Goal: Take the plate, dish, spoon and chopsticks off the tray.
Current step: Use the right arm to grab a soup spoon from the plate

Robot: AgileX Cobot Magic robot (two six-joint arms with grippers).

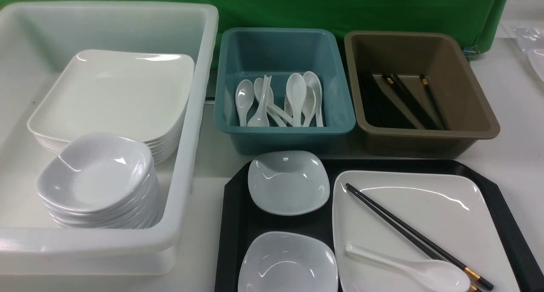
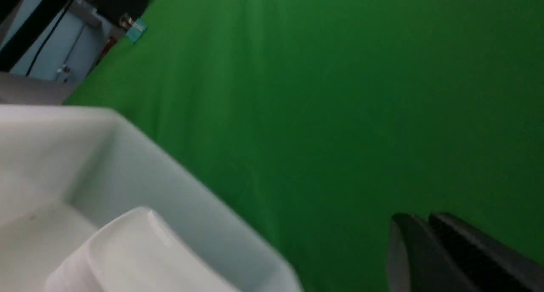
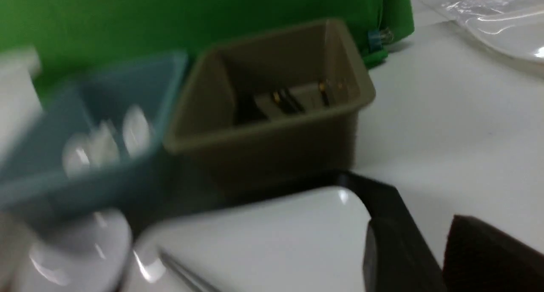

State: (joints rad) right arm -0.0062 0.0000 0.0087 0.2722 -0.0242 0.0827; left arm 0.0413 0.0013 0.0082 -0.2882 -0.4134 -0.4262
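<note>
Lower right of the front view: the tray [image 1: 231,241], black, fully loaded, nothing cleared yet. On its right half, the plate [image 1: 446,215], large, white and square. Slanting across that plate from upper left to lower right, the chopsticks [image 1: 406,227], side by side, gold bands at the lower right end. Just below them, also on the plate, the spoon [image 1: 408,264], handle pointing left, bowl partly over the lower stick near the banded ends. On the tray's left half, the upper dish [image 1: 288,183] and the lower dish [image 1: 288,262], small and white.

Along the top: at left, the white bin [image 1: 202,92] with a stack of plates [image 1: 110,92] and a stack of bowls [image 1: 95,173]; in the middle, the teal bin [image 1: 284,129] of loose spoons [image 1: 295,92]; at right, the brown bin [image 1: 425,134] of spare sticks [image 1: 399,100].

No arm in the front view. Lower right of the right wrist view: the right gripper [image 3: 429,232], blurred, fingers parted by a modest gap, holding nothing, near the tray's corner. Lower right of the left wrist view: the left gripper [image 2: 418,217], tips only, close together; closed, holding nothing.

Best to start, judging by the layout, with the chopsticks, one lying partly under the spoon's bowl and both blocking the plate. Straddle both sticks near mid-length, jaws set across them. Close firmly enough to stop either rolling free. Slide clear of the spoon, then lift level. Lower lengthwise into the brown bin before letting go.
</note>
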